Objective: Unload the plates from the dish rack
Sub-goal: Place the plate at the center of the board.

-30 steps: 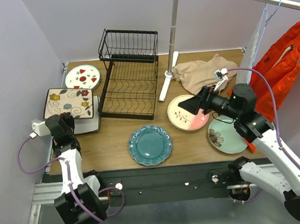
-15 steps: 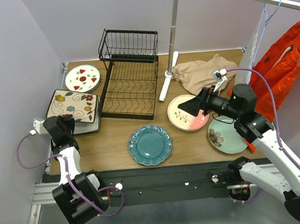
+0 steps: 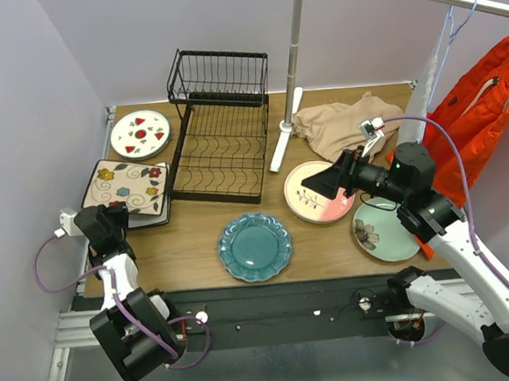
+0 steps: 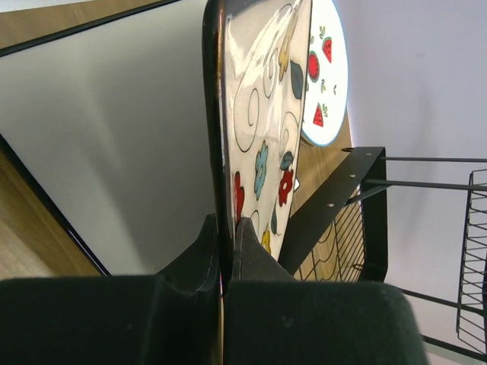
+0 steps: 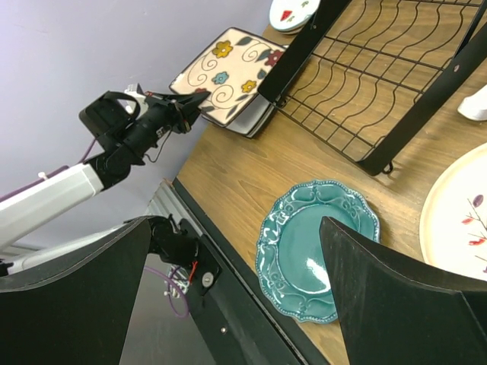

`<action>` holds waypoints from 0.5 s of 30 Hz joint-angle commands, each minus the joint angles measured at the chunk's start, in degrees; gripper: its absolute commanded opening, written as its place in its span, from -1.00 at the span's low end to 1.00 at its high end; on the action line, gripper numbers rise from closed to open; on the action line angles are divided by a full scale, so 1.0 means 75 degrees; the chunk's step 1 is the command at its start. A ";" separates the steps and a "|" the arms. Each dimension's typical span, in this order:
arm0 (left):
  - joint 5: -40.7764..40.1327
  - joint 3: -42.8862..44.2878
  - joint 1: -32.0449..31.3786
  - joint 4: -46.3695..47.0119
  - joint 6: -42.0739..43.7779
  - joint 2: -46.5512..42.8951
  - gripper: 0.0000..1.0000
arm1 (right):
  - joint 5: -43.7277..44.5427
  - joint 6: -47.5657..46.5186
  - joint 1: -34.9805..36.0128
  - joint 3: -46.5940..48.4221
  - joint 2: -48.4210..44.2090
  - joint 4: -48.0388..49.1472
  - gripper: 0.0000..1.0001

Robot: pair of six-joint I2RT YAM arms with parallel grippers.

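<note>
Left end effector (image 4: pixel 226 228) is clamped on the near edge of the square floral plate (image 3: pixel 131 184), tilting it up over a white square plate (image 4: pixel 114 152) at the left of the table (image 3: pixel 188 249), just beside the dish rack (image 3: pixel 220 140). Right end effector (image 5: pixel 234 228) hovers by the cream-pink plate (image 3: pixel 313 205), fingers spread wide, gripping nothing. The teal plate (image 3: pixel 254 246) lies flat at near centre, and the red-fruit plate (image 3: pixel 140 133) sits far left.
</note>
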 commanded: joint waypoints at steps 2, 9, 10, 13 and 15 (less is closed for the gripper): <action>0.0268 -0.0049 0.0067 0.2058 -0.0488 -0.0284 -1.00 | -0.0186 -0.0063 0.0051 -0.0090 -0.0147 -0.0102 1.00; 0.0432 -0.0294 0.0079 0.2153 -0.0908 -0.0306 -1.00 | -0.0245 -0.0005 0.0040 -0.0078 -0.0017 -0.0102 1.00; 0.0386 -0.0341 0.0091 0.2176 -0.0968 -0.0376 -1.00 | -0.0222 0.0019 0.0051 -0.0055 -0.0041 -0.0102 1.00; 0.0338 -0.0424 0.0091 0.2200 -0.0910 -0.0447 -1.00 | -0.0198 0.0066 0.0040 -0.0032 -0.0134 -0.0102 1.00; 0.0397 -0.0366 0.0079 0.2142 -0.0816 -0.0389 -1.00 | -0.0198 0.0101 0.0040 0.0003 -0.0158 -0.0102 1.00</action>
